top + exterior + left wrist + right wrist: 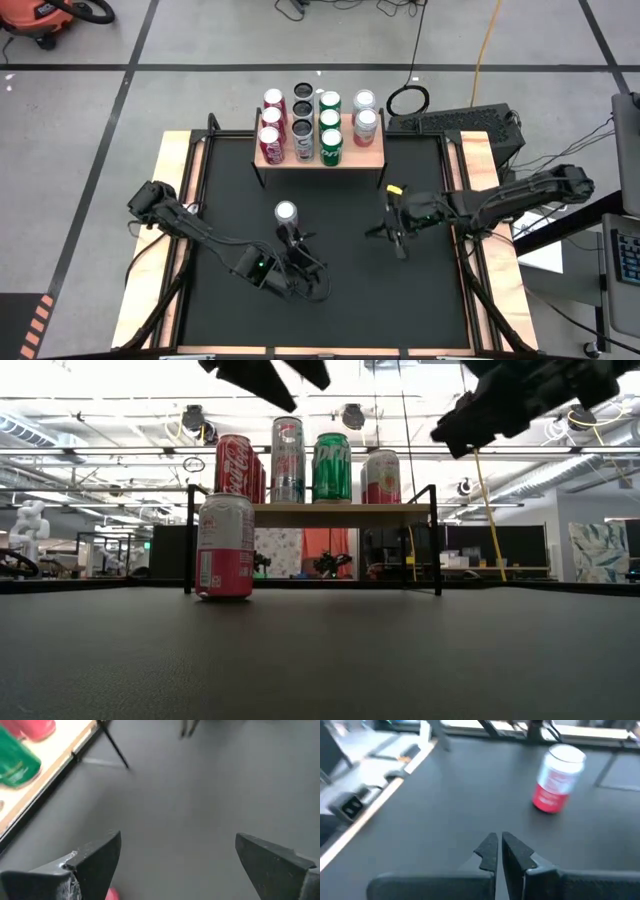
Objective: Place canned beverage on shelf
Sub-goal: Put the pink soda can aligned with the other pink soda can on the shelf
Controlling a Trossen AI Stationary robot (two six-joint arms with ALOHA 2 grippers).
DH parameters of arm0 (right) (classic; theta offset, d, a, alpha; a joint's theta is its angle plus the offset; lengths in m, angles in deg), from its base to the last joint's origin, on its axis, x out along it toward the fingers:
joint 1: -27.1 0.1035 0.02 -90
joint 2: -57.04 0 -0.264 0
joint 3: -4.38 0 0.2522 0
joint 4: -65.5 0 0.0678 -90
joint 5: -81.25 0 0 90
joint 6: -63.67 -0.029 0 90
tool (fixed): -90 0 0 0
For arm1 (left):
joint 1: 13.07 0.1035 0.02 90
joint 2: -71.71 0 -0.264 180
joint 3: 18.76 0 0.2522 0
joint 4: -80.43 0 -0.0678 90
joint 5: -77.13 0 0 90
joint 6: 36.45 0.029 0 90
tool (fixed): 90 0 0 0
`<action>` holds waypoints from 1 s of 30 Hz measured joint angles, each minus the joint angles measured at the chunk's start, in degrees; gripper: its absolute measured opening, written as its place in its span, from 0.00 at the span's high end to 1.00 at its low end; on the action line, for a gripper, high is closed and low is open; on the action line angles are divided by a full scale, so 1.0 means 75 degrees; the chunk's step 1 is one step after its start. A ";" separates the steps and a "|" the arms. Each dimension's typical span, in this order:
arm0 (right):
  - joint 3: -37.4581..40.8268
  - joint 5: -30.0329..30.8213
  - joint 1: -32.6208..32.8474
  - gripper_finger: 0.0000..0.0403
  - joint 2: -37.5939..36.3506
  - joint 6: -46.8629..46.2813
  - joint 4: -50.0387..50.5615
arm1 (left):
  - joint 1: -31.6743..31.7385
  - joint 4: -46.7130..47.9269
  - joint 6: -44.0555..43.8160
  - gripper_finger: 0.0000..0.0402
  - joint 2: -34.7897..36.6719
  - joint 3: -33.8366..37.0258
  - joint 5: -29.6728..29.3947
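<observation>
A: The left gripper [291, 243], lower middle of the overhead frame, has its fingers spread wide just below the pink can [286, 212], which stands alone on the mat.

B: It could clip the rim and topple it. The shelf [372, 156], top centre, looks nearly full, too.

A: The right gripper [393, 232], right of centre, waits pressed together.

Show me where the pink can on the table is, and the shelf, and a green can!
pink can [224, 547], low view, middle of its side.
shelf [371, 154], high view, bare board corner.
green can [332, 466], low view, its label.
</observation>
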 joint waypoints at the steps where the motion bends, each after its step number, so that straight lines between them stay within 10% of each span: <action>1: 0.0187 -0.0001 0.0114 0.99 -0.0003 -0.0057 -0.0416 | 0.0000 0.0337 -0.0094 0.04 0.0008 -0.0091 0.0130; 16: 0.0782 0.0426 0.1241 0.99 0.0660 -0.0238 -0.1754 | 0.0694 0.3433 -0.0774 0.08 0.0365 -0.0187 0.2303; 30: 0.0782 0.0397 0.1357 0.99 0.1338 -0.0107 -0.2465 | 0.2395 0.3724 0.0932 0.12 0.0846 -0.0181 0.3363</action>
